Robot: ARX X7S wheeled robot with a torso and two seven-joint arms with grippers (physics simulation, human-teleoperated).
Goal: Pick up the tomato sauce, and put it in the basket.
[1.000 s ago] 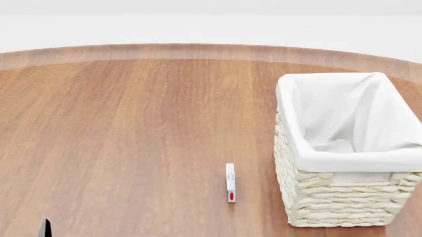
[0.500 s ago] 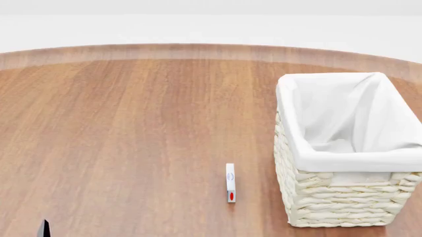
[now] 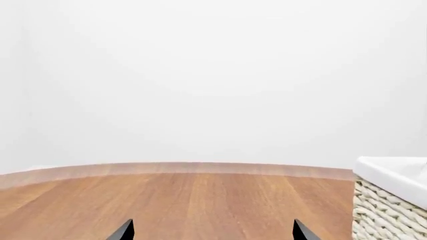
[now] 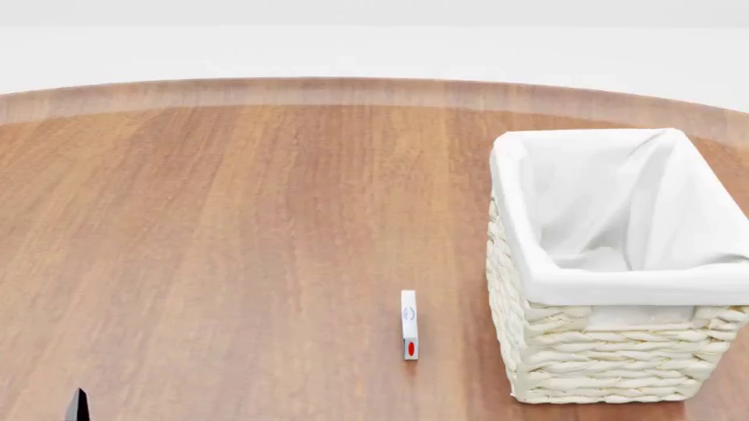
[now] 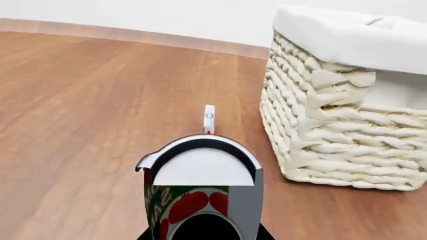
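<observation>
The tomato sauce (image 5: pixel 200 190), a tin can with a silver top and a red and green label, fills the lower middle of the right wrist view. It sits between the dark jaws of my right gripper (image 5: pixel 203 234), which is shut on it. Neither shows in the head view. The basket (image 4: pixel 609 368), cream wicker with a white liner, stands on the table at the right; it also shows in the right wrist view (image 5: pixel 333 130), ahead and to the side of the can. My left gripper (image 3: pixel 212 232) is open and empty; one fingertip (image 4: pixel 77 407) shows at the head view's lower left.
A small flat white packet with a red spot (image 4: pixel 409 324) stands on edge on the wooden table (image 4: pixel 234 219), just left of the basket; it shows beyond the can in the right wrist view (image 5: pixel 209 117). The basket's corner (image 3: pixel 393 200) edges the left wrist view.
</observation>
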